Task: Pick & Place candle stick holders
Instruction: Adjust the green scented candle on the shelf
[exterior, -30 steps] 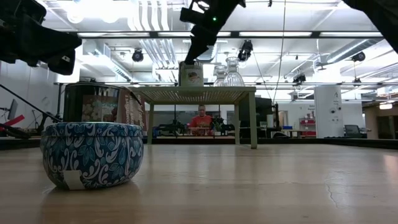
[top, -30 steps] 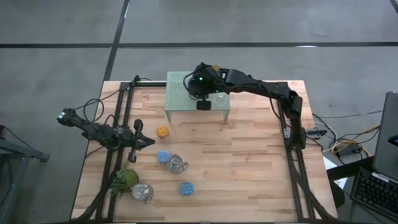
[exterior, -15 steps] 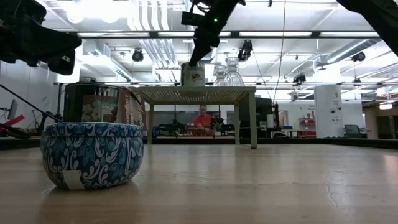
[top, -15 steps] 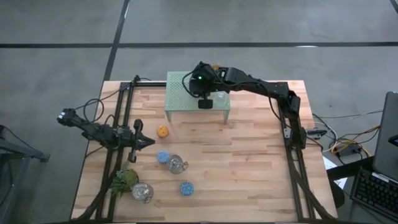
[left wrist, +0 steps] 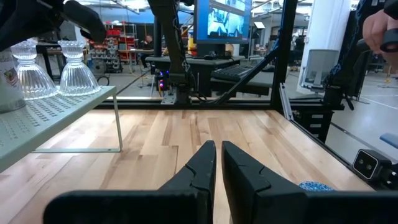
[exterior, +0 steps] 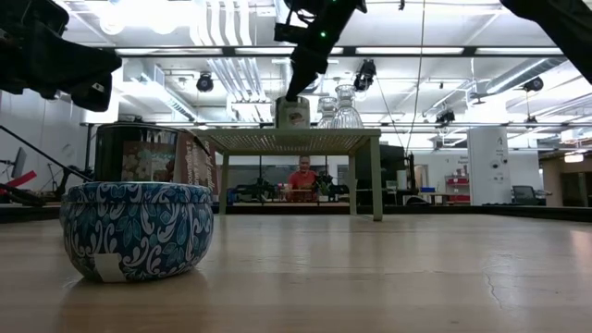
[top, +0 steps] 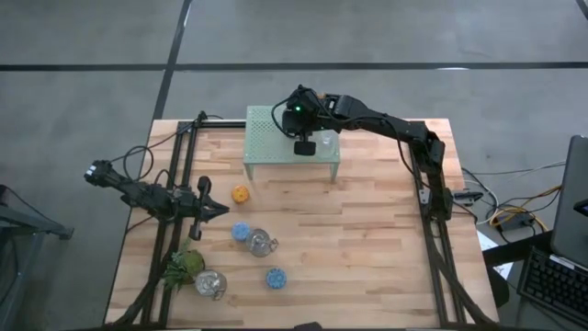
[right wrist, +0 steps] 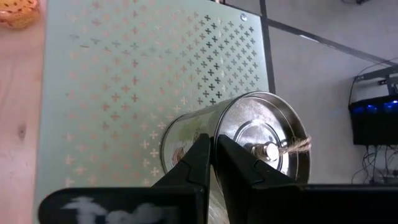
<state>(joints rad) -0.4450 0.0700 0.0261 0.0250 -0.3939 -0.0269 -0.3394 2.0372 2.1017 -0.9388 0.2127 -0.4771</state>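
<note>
Pale-green mesh filled much of your right wrist view: the right jaws (right wrist: 211,163) were drawn nearly together, poised just above a lidded tin holder (right wrist: 239,144) with a twine-tied knob, which stood on the pale-green mesh stand (right wrist: 118,68). Whether the fingertips touched the tin could not be told from that picture. From above, the right jaws (top: 304,147) hung over the stand (top: 266,129), the right arm reaching across from the table's right side. At table height you could see the tin (exterior: 294,113) upright on the stand's top (exterior: 296,140), with two clear glass holders (exterior: 340,108) just beside it — the same pair showed in the left wrist view (left wrist: 46,70).

Your left jaws (left wrist: 217,163) were narrow, only a thin gap between the fingers, holding nothing. From above they (top: 220,210) waited well above the table's (top: 367,239) left side, near the orange holder (top: 241,194). Further toward the front edge lay a blue holder (top: 241,231), a silvery one (top: 261,243) touching or just beside it, another blue holder (top: 276,277), a silvery holder (top: 210,283) and the green leafy plant (top: 185,266). One blue patterned holder (exterior: 137,228) sat large in the low view. A person in a red top (exterior: 300,178) sat in the room behind the table.
</note>
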